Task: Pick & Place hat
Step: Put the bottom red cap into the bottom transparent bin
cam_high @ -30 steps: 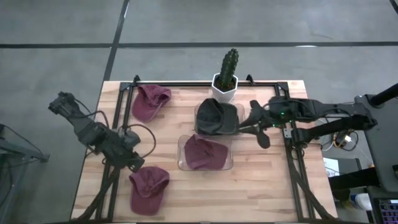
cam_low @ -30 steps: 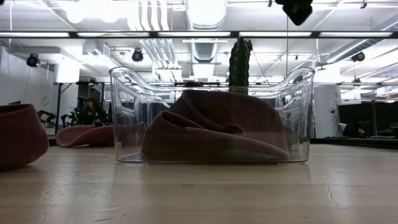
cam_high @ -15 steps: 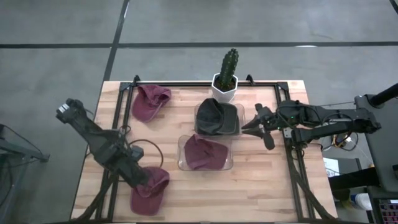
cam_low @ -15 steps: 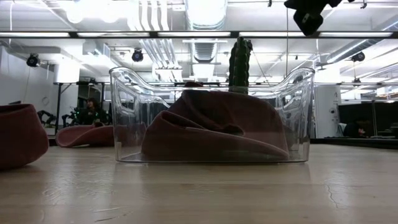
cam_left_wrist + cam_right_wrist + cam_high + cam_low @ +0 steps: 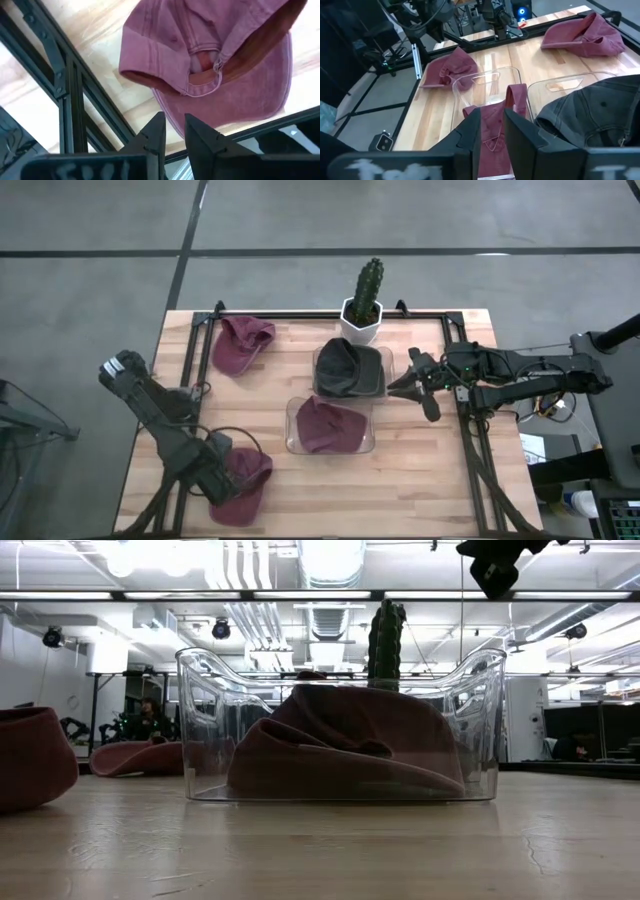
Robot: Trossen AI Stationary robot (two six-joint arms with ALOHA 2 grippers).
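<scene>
Two loose hats remaining on worktop [image 5: 420, 470]. Hovering left gripper [image 5: 222, 483], narrow gap between fingers, over near maroon hat [image 5: 243, 483]; spreading wider before pinching crown advised. Parking right gripper [image 5: 412, 380], nearly shut, beside bins.

Several hats and both grippers are only partly visible.

From above, the left gripper [image 5: 226, 483] covers part of the front maroon hat [image 5: 242, 482], so its fingers cannot be made out there. In the low view that hat [image 5: 30, 770] is cut off by the picture's edge, the cactus [image 5: 385, 644] stands half hidden behind the clear bin [image 5: 200, 720], and the right gripper [image 5: 495, 568] is cropped at the top edge.
</scene>
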